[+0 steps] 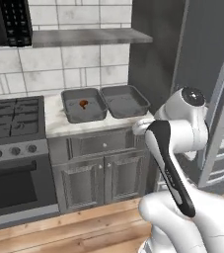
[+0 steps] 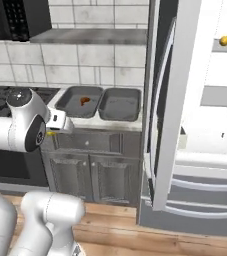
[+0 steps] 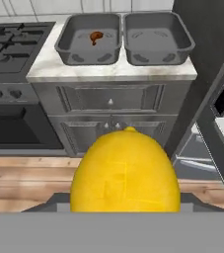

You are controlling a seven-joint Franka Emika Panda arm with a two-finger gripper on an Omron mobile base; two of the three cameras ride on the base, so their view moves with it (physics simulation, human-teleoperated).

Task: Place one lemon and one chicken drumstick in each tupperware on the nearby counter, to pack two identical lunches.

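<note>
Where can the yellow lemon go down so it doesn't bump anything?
The right tupperware, beside the fridge wall, is bare. The left tupperware, next to the stove, has a chicken drumstick mid-floor with room around it. The counter has a narrow front strip.

Pincer (image 3: 125, 210) clamps the lemon (image 3: 124, 170), arm raised

The wall (image 1: 69, 64) at the back has white tiles. A grey shelf (image 1: 89, 35) hangs on it. A black stove (image 1: 12, 116) stands on the left, with its oven (image 1: 15, 185) under it. Dark grey cupboards (image 1: 101, 175) are next to it. A tall fridge (image 2: 185, 115) on the right has its door open. The floor (image 1: 69, 232) is light brown wood.
</note>
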